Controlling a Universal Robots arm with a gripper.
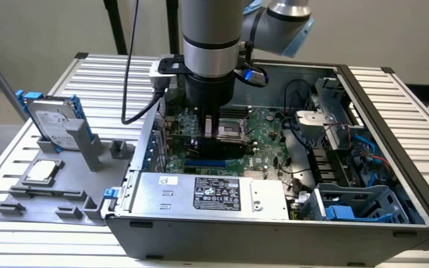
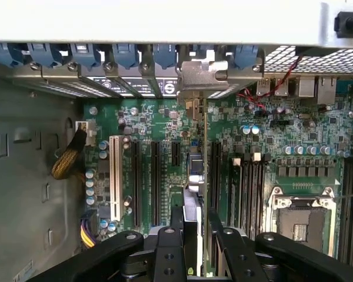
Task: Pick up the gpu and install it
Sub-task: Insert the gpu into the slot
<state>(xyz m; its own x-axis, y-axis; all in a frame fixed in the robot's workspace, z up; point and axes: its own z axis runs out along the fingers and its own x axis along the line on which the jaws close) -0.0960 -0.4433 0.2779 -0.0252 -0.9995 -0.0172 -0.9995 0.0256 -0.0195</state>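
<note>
In the wrist view the gpu (image 2: 203, 153) appears edge-on as a thin green card standing upright over the motherboard (image 2: 147, 120), in line with a black expansion slot. Its silver end bracket (image 2: 203, 76) sits at the rear slot openings of the case. My gripper (image 2: 197, 235) is shut on the card, with a black finger (image 2: 177, 226) on either side of it. From the exterior camera, the arm reaches straight down into the open computer case, and the gripper (image 1: 216, 142) is low over the green motherboard (image 1: 263, 125).
Other slots, one white (image 2: 115, 176) and one black (image 2: 155, 182), lie beside the card, and the open CPU socket (image 2: 300, 220) is close by. Outside the case, a grey fixture (image 1: 51, 195) carries a hard drive in a blue frame (image 1: 51, 120) and a square CPU chip (image 1: 43, 170). The power supply (image 1: 207, 192) lies along the case front.
</note>
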